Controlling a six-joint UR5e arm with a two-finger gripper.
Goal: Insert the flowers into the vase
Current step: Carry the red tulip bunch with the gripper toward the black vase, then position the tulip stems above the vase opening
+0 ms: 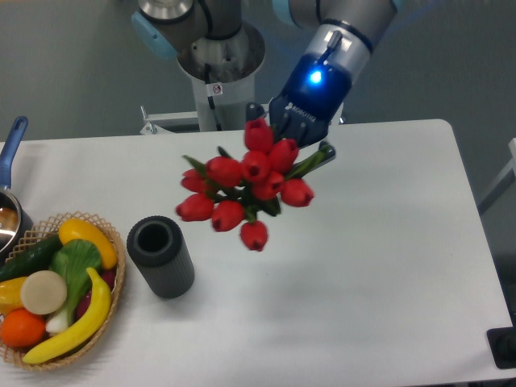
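Note:
The flowers (242, 187), a bunch of red tulips with green leaves and stems, hang in the air over the table, buds pointing toward the camera and to the left. My gripper (302, 133) is shut on their stems at the upper right of the bunch; its fingers are mostly hidden behind the buds. The vase (160, 255), a dark ribbed cylinder with its round mouth open upward, stands on the white table (379, 266) below and to the left of the bunch, apart from it.
A wicker basket (119, 284) with a banana, orange, cucumber and other produce sits at the front left, close to the vase. A pot with a blue handle (11, 149) is at the left edge. The robot base (216, 60) stands behind the table.

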